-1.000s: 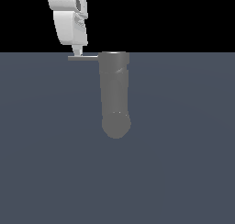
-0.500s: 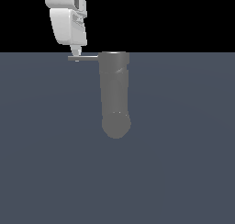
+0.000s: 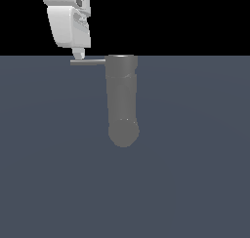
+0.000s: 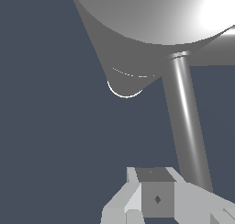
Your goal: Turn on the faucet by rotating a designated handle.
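Observation:
The faucet (image 3: pixel 122 100) is a thick matte grey cylinder, flat rim at the far end and rounded end nearer. The handle (image 3: pixel 88 62), a thin grey rod, juts from the rim end toward the exterior view's left. My white gripper (image 3: pixel 79 53) hangs just above the handle's outer end, its fingertips close to or touching the rod. The fingers look closed together and hold nothing. In the wrist view the faucet (image 4: pixel 137 30) fills the upper part, the handle (image 4: pixel 186 122) runs from it toward my gripper (image 4: pixel 156 200), and the rod passes beside the fingers.
A flat dark blue-grey floor (image 3: pixel 195 173) surrounds the faucet on all sides. Black background lies behind the gripper. No other objects are in view.
My gripper has shifted slightly toward the exterior view's left and a little upward. The handle has turned slightly, and the faucet body looks unchanged.

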You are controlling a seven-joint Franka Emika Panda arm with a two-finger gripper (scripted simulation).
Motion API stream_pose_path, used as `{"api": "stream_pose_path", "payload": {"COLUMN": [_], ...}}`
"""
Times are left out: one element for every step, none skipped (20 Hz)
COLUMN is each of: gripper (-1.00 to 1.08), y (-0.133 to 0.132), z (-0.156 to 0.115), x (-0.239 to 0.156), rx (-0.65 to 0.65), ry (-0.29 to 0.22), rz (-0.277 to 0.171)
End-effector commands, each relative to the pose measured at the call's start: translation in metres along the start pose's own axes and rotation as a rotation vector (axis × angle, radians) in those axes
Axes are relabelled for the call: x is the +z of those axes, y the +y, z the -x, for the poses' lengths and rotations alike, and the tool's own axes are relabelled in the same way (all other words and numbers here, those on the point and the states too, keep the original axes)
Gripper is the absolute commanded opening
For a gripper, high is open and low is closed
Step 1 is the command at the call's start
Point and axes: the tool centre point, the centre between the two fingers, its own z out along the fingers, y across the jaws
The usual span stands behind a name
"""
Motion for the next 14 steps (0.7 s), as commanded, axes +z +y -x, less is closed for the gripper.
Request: {"api": "stream_pose_path", "payload": {"gripper": [-1.0,-1.0,-1.0,-1.0,-1.0,-1.0,-1.0,-1.0,-1.0,-1.0,-1.0,-1.0,-1.0,-1.0], "y": [0.011,0.013,0.016,0.019,0.022,0.024,0.027,0.03,0.032,0.035,0.038,0.041,0.043,0.046], "z": [-0.002,-0.002,-0.002,-0.002,-0.002,-0.002,-0.002,-0.003,-0.003,-0.003,-0.003,-0.003,-0.004,-0.004], "x": [0.0,0.0,0.0,0.0,0.0,0.0,0.0,0.0,0.0,0.0,0.0,0.0,0.0,0.0], "rx": [0.001,0.001,0.001,0.001,0.001,0.001,0.001,0.001,0.001,0.001,0.002,0.002,0.002,0.002], "ry": [0.003,0.003,0.003,0.003,0.003,0.003,0.003,0.003,0.003,0.003,0.003,0.003,0.003,0.003], "rz": [0.008,0.008,0.008,0.008,0.008,0.008,0.008,0.008,0.008,0.008,0.008,0.008,0.008,0.008]}}
